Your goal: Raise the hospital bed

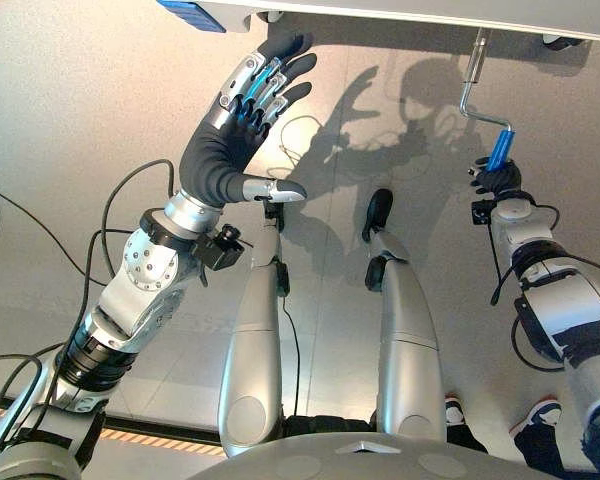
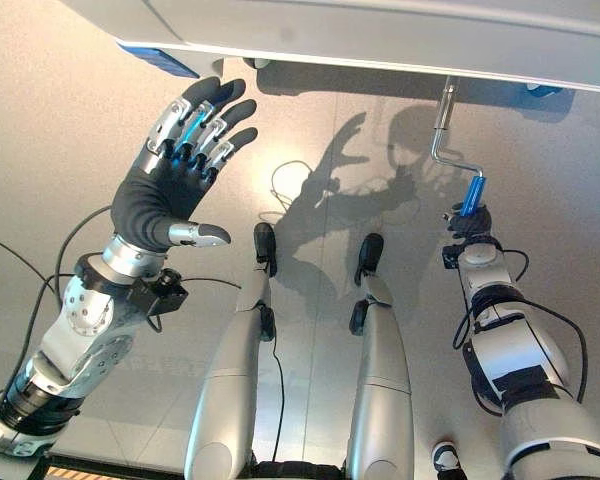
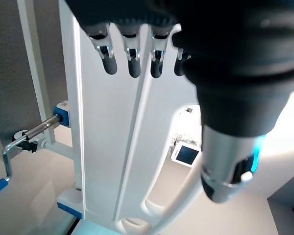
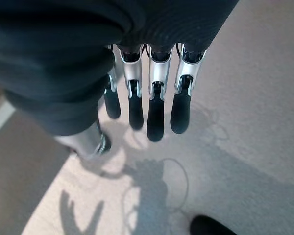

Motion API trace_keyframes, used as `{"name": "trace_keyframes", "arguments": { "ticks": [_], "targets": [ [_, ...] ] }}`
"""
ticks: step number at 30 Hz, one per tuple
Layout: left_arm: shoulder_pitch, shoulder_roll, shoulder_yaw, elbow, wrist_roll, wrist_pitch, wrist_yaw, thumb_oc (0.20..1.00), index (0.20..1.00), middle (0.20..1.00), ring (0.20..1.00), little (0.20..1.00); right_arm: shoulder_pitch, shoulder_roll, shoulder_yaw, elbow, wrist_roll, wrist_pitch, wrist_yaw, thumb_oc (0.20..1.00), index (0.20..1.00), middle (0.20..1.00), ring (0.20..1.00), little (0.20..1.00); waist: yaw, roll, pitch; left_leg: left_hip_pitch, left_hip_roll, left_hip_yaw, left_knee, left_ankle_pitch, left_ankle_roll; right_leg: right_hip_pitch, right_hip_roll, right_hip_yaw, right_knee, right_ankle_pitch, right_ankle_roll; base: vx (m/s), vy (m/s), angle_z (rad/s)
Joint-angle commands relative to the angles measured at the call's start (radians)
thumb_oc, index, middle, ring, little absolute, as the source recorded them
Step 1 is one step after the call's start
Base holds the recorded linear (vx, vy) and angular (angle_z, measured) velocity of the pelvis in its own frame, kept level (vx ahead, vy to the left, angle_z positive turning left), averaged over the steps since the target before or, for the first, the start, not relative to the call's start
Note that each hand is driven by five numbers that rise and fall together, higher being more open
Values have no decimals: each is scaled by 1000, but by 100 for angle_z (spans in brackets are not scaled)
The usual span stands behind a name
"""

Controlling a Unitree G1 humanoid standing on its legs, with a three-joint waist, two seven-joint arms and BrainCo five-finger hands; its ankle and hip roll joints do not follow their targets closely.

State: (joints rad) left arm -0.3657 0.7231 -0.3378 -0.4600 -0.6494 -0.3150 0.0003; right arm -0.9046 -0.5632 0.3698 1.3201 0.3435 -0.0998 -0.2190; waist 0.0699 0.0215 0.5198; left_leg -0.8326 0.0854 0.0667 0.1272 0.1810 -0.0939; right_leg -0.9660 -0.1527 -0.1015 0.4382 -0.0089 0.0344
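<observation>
The hospital bed's pale footboard edge (image 1: pixel 430 15) runs along the top, with a blue corner piece (image 1: pixel 190 12) at its left. A bent metal crank (image 1: pixel 472 75) hangs from the bed at the right and ends in a blue grip (image 1: pixel 500 150). My right hand (image 1: pixel 497 181) sits just under that grip; in the right wrist view its fingers (image 4: pixel 156 112) hang relaxed with nothing between them. My left hand (image 1: pixel 230 140) is raised, fingers straight and spread, tips close to the bed's edge. The left wrist view shows the white footboard (image 3: pixel 112 147) and the crank (image 3: pixel 12 149) past the fingers.
A bed caster (image 1: pixel 560 42) shows at the top right corner. A person's shoes (image 1: pixel 542 413) stand on the floor at the lower right, close behind my right arm. Pale floor lies below the bed.
</observation>
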Motion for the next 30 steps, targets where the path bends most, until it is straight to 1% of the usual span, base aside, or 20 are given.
{"name": "trace_keyframes", "arguments": {
  "ticks": [1, 2, 3, 5, 10, 11, 12, 13, 15, 17, 20, 22, 24, 26, 30],
  "targets": [
    [44, -44, 4, -1, 28, -30, 11, 1000, 1000, 1000, 1000, 1000, 35, 69, 43, -28, 2, -12, -2, 1000, 1000, 1000, 1000, 1000, -14, 66, 0, 21, -6, -39, 72, -95, 7, 85, 14, -65, -92, 32, 84, 0, 0, 0],
    [44, -44, 4, -1, 28, -30, 11, 1000, 1000, 1000, 1000, 1000, 35, 69, 43, -29, 2, -12, -2, 1000, 1000, 1000, 1000, 1000, -14, 66, 0, 21, -6, -39, 72, -95, 7, 85, 14, -65, -92, 33, 84, 0, 0, 0],
    [58, -37, 6, 36, 53, -28, 12, 1000, 1000, 1000, 1000, 1000, 52, 71, 26, -37, 21, -20, -7, 1000, 1000, 1000, 1000, 1000, -16, 65, 0, 33, -5, -40, 72, -97, 7, 98, 13, -66, -93, 31, 85, 0, 0, 0],
    [102, -65, 8, 223, 75, -30, 49, 1000, 1000, 1000, 1000, 1000, 128, 91, -22, -80, 57, -47, -25, 1000, 1000, 1000, 1000, 1000, -26, 54, 0, 79, -5, -36, 69, -97, 8, 146, 12, -68, -98, 32, 84, -20, 35, 3],
    [168, -137, 19, 598, 143, -26, 55, 1000, 1000, 1000, 1000, 1000, 248, 123, -116, -96, 101, -72, -25, 1000, 1000, 1000, 1000, 1000, -31, 46, 0, 220, -6, -35, 26, -97, 9, 284, 3, -77, -135, 35, 93, 18, 22, 1],
    [169, -137, 19, 650, 159, -30, 53, 1000, 1000, 1000, 1000, 1000, 267, 125, -127, -103, 109, -78, -25, 1000, 1000, 1000, 1000, 1000, -31, 44, 0, 244, -6, -34, 22, -99, 10, 308, 3, -77, -140, 34, 95, 35, 24, 4],
    [168, -138, 18, 652, 159, -31, 53, 1000, 1000, 1000, 1000, 1000, 268, 125, -128, -104, 109, -78, -25, 1000, 1000, 1000, 1000, 1000, -31, 45, 0, 246, -6, -34, 21, -98, 10, 309, 4, -77, -141, 34, 95, 58, 48, 6],
    [185, -165, 15, 782, 199, -21, 54, 1000, 1000, 1000, 1000, 1000, 313, 130, -155, -106, 123, -87, -20, 1000, 1000, 1000, 1000, 1000, -36, 41, 0, 294, -3, -33, 21, -105, 12, 362, 2, -79, -144, 27, 96, 66, 48, 3],
    [187, -186, 15, 905, 239, -10, 61, 1000, 1000, 1000, 1000, 1000, 357, 138, -162, -115, 122, -91, -9, 1000, 1000, 1000, 1000, 1000, -45, 31, 0, 336, -4, -34, 28, -113, 13, 402, 5, -80, -141, 19, 96, 86, 47, 2],
    [181, -222, 6, 1056, 313, 10, 68, 1000, 1000, 1000, 1000, 1000, 413, 152, -158, -124, 107, -90, 7, 1000, 1000, 1000, 1000, 1000, -57, 16, 0, 409, -2, -33, 24, -123, 11, 485, 10, -83, -154, 8, 97, 99, 37, 0],
    [179, -268, 4, 1214, 382, 26, 66, 1000, 1000, 1000, 1000, 1000, 495, 170, -151, -129, 62, -77, 22, 1000, 1000, 1000, 1000, 1000, -70, -4, 0, 522, 1, -35, 3, -131, 10, 610, 15, -90, -188, 6, 101, 110, 16, 1],
    [190, -305, 16, 1328, 408, 44, 59, 1000, 1000, 1000, 1000, 1000, 563, 181, -157, -120, 31, -69, 35, 1000, 1000, 1000, 1000, 1000, -77, -16, -48, 572, 1, -36, -12, -136, 9, 673, 18, -93, -222, 7, 106, 156, 31, 7],
    [210, -330, 28, 1396, 448, 53, 54, 1000, 1000, 1000, 1000, 1000, 631, 198, -177, -114, 9, -64, 48, 1000, 1000, 1000, 1000, 1000, -88, -24, -100, 626, 2, -34, -34, -141, 9, 737, 19, -99, -261, 8, 110, 139, 53, 0],
    [235, -337, 32, 1431, 498, 56, 51, 1000, 1000, 1000, 1000, 1000, 689, 211, -195, -108, -10, -59, 62, 1000, 1000, 1000, 1000, 1000, -93, -32, -159, 668, 8, -28, -54, -140, 8, 782, 20, -105, -294, 15, 115, 119, 62, 2],
    [297, -357, 94, 1478, 508, 61, 48, 1000, 1000, 1000, 1000, 1000, 796, 245, -210, -129, -43, -52, 91, 1000, 1000, 1000, 1000, 1000, -107, -46, -268, 777, 14, -4, -125, -137, 2, 888, 26, -103, -387, 43, 131, 95, 66, -13]
  ]
}}
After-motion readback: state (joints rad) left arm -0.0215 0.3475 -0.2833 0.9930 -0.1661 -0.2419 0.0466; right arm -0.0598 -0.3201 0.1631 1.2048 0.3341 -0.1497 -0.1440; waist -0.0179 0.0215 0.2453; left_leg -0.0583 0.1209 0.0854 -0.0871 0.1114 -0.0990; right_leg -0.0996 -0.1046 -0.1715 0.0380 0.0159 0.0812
